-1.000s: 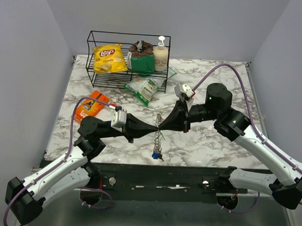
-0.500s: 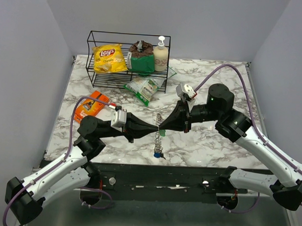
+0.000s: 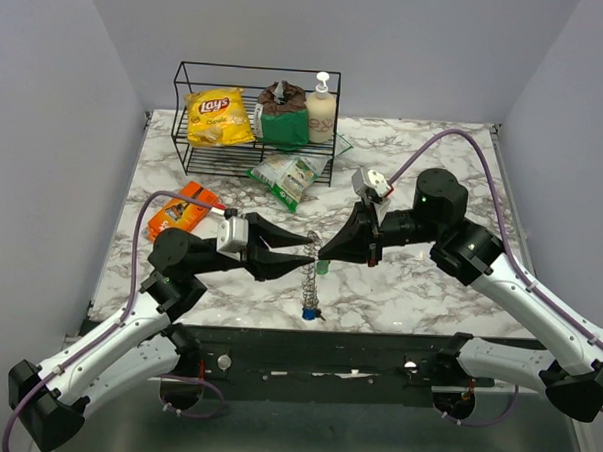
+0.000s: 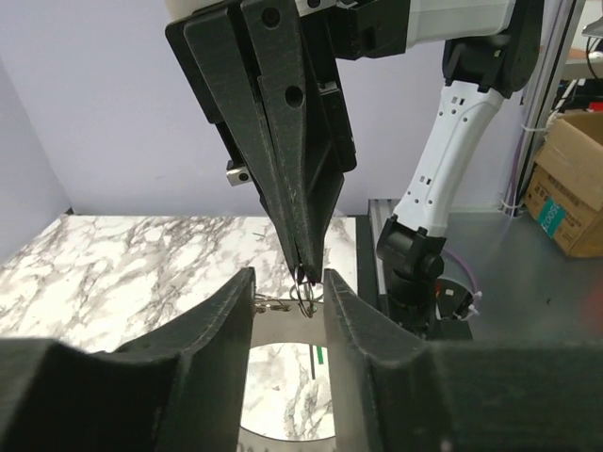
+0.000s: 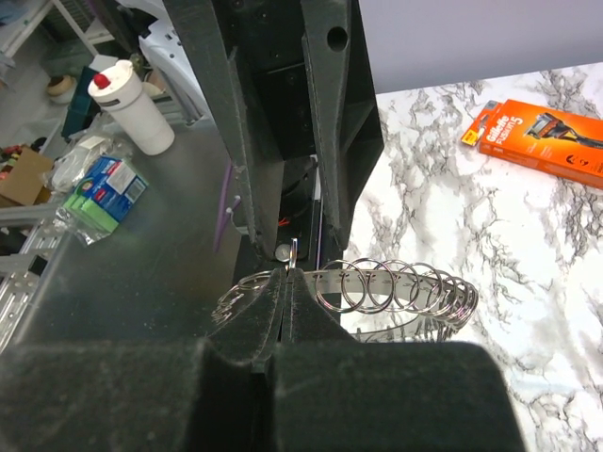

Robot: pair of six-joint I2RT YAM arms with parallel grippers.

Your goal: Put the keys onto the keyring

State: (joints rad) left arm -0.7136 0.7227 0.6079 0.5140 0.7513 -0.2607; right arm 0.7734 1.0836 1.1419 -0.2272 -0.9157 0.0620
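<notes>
Keyring (image 3: pixel 311 276) in right pincer (image 3: pixel 321 253), left pincer (image 3: pixel 302 254) parted — facing

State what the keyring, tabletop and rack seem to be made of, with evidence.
Keyring: glossy coiled wire or clear plastic; loops glint, unsure.
Tabletop: polished marble or marble-print laminate; grey veining.
Rack: black-coated metal wire; thin straight rods.

Pale spiral keyring (image 3: pixel 309 276) stretched upright; green key (image 3: pixel 322 269) beside mid-coil, blue key (image 3: pixel 309 311) at bottom.
</notes>
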